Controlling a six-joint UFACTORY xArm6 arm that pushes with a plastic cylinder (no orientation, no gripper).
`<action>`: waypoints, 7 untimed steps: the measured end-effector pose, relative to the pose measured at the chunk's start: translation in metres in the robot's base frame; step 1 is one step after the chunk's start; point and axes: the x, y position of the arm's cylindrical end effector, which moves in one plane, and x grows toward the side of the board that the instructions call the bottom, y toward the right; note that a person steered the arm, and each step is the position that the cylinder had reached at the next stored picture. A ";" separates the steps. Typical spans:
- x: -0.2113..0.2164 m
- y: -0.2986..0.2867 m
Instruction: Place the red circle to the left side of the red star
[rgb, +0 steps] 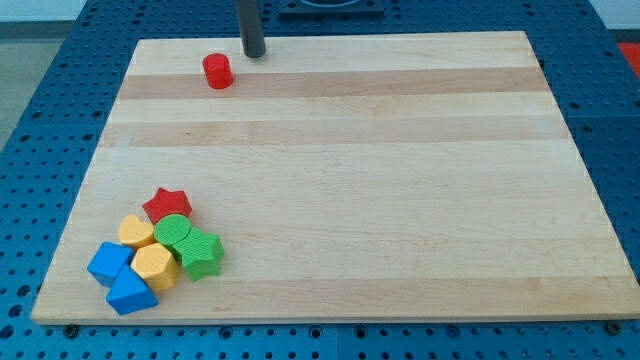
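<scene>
Camera view cuts off the rod's upper part at the frame's top edge; no pincer shows, so its state cannot be told. My tip (254, 54) rests on the table (350, 180) near the top, just right of and above the red circle (217, 71), apart from it. At lower left, well apart, the red star (166, 204) tops a tight cluster of yellow, green and blue blocks.

circle (217, 71) just left of my tip (254, 53), perhaps apart, star (166, 205) at bottom-left cluster

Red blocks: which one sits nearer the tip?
The red circle, alone near the view's top, just left of my tip. The red star sits in the bottom-left cluster.
</scene>
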 end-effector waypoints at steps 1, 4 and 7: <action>0.016 -0.016; 0.044 -0.063; 0.054 -0.025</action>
